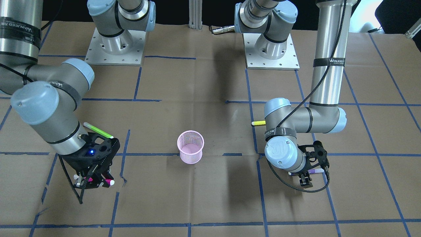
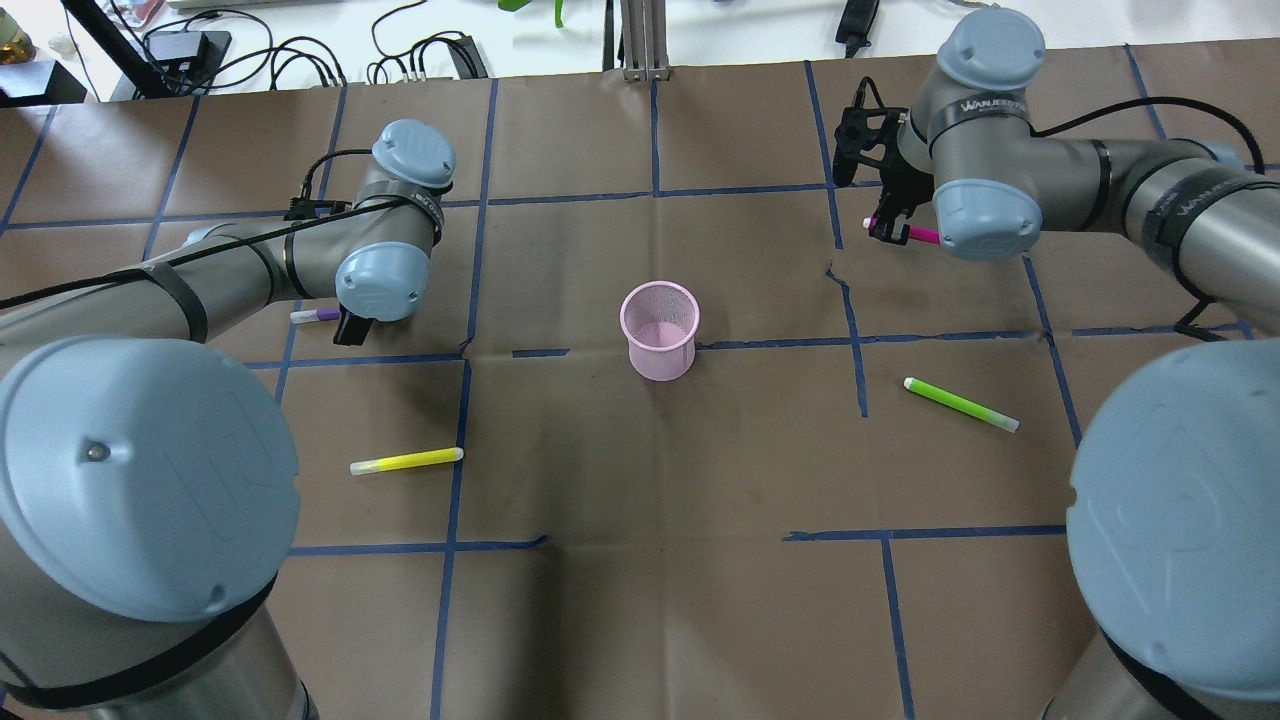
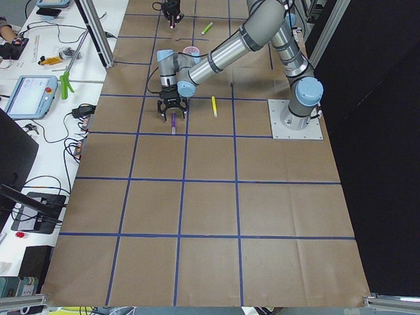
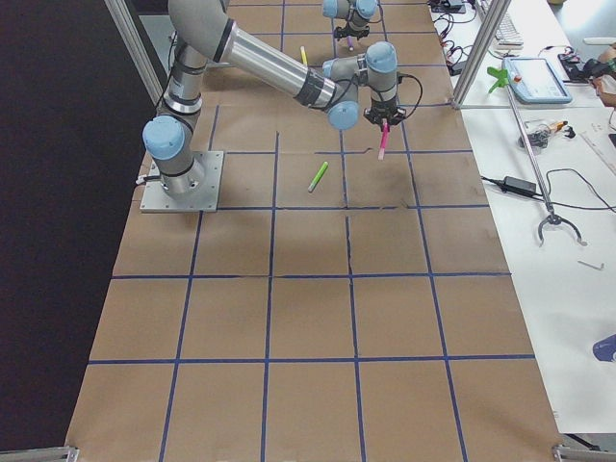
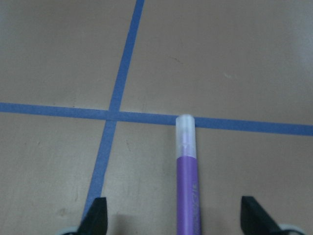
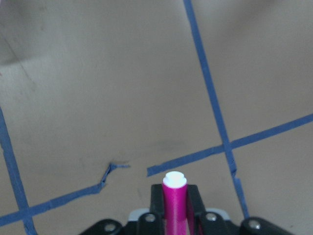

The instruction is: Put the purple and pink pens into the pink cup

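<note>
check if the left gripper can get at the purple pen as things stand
Probably yes: the left gripper is open, its fingers either side of the purple pen, which lies flat on the table with nothing else in the way.

The pink cup, a mesh pot, stands upright mid-table with its mouth up. The purple pen lies flat on the brown paper, its pale cap reaching a blue tape line, untouched between the spread fingers of the left gripper. The white-tipped pink pen sits pinched in the right gripper, well apart from the cup.
</note>
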